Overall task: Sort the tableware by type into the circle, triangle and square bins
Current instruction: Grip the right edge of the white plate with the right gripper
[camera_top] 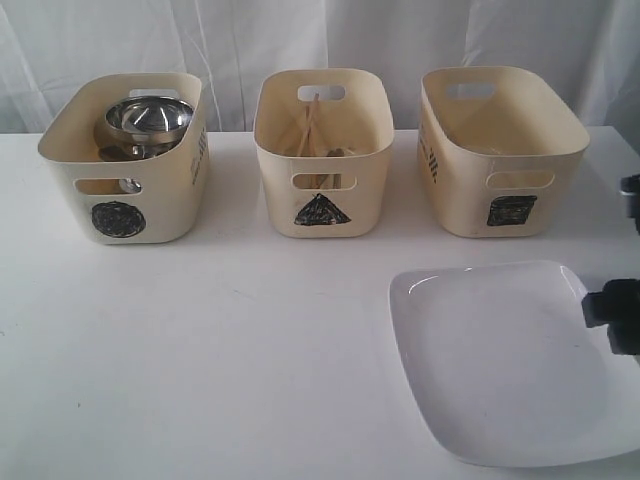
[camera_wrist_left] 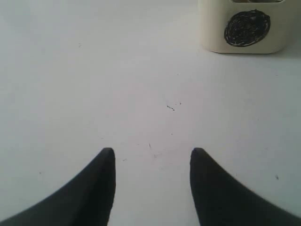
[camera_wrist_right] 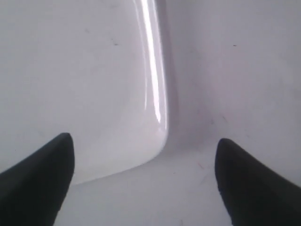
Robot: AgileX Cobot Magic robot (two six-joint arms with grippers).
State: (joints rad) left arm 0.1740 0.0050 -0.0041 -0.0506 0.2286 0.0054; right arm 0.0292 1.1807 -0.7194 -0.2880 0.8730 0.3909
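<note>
The large white square plate (camera_top: 505,360) lies flat on the table at front right; its rounded corner (camera_wrist_right: 94,108) fills the right wrist view. My right gripper (camera_wrist_right: 143,141) is open, hovering over that corner, and shows as dark parts (camera_top: 615,305) at the right edge of the exterior view. The circle bin (camera_top: 125,155) holds a steel bowl (camera_top: 150,115) and other steel pieces. Wooden chopsticks (camera_top: 308,125) lean inside the triangle bin (camera_top: 322,150). The square bin (camera_top: 500,150) stands at the right. My left gripper (camera_wrist_left: 151,153) is open over bare table, the circle bin (camera_wrist_left: 247,28) ahead.
A white tabletop (camera_top: 200,340) carries everything, with a white curtain (camera_top: 300,30) behind the bins. The three tubs stand in a row along the back.
</note>
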